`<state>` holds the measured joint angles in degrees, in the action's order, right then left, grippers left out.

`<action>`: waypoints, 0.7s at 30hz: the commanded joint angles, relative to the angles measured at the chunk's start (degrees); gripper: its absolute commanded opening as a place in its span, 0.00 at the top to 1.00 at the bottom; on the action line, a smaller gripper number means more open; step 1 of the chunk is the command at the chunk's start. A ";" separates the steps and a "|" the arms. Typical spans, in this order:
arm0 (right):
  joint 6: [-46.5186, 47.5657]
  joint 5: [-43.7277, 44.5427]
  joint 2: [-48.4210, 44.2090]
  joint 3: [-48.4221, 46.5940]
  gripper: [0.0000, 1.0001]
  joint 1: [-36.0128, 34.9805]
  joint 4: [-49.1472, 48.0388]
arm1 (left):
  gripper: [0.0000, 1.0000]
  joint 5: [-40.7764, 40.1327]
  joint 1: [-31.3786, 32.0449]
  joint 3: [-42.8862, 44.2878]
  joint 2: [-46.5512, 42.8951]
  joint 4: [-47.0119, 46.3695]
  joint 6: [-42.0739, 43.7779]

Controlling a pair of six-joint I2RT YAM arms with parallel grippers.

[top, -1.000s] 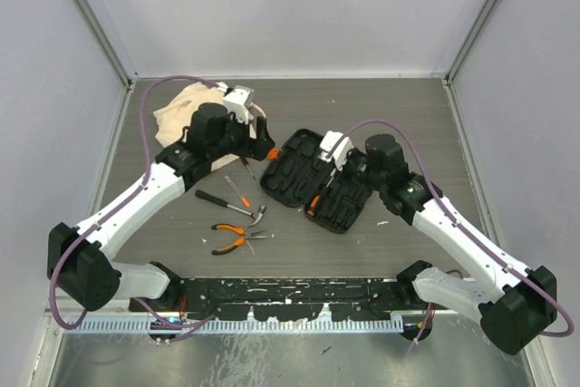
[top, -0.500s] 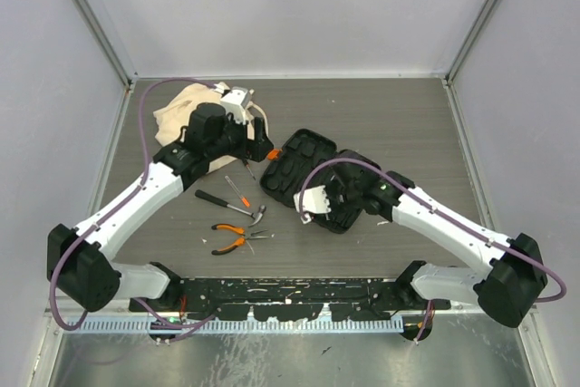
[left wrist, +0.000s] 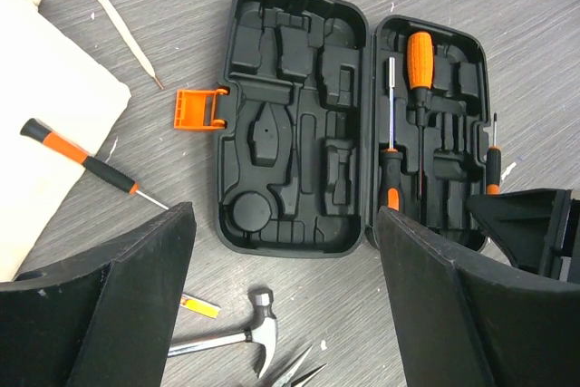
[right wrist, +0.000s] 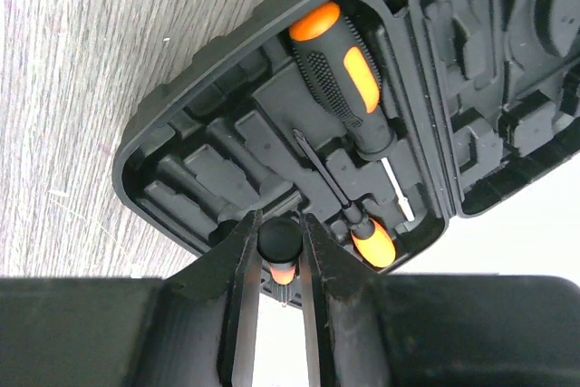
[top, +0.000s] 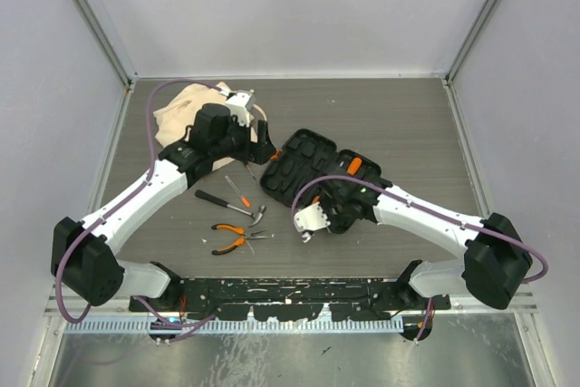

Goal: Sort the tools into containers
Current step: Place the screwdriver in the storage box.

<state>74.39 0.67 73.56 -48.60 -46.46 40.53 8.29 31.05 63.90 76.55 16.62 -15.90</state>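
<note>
— Grey wood-grain table, pale walls on three sides: what are you doing over that open case?
— I am holding a small screwdriver in my right pincer. The fingers are nearly together, pinching its black-and-orange handle above the tray half where a fat screwdriver is already lying.
— And your left pincer?
— It is hanging wide apart above the case, gripping nothing. The cloth bag, a hammer and another thin screwdriver are lying nearby.
— How is the small one handling?
— I am judging it light, stiff and thin, apt to twist. The thicker handle is giving a surer hold than the smooth shaft would. The hammer, I am guessing, is head-heavy and wants gripping close to the head.
</note>
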 commanded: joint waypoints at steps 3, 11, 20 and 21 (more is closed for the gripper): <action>4.82 2.46 1.77 1.54 0.86 -0.30 -2.28 | 0.18 1.75 0.07 2.12 0.22 -1.41 -0.62; 6.01 0.86 4.22 1.68 0.79 -0.30 -3.45 | 0.18 1.72 0.07 2.16 0.31 -1.19 -0.45; 5.39 -1.13 3.80 2.11 0.52 -0.34 -1.59 | 0.17 1.72 0.07 2.13 0.83 -0.91 -0.40; 5.17 -1.52 3.69 2.04 0.51 -0.31 -1.27 | 0.18 1.72 0.07 2.18 0.87 -0.94 -0.44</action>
<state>79.37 0.95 78.04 -46.68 -46.50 38.68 9.26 31.05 63.90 77.47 16.69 -15.92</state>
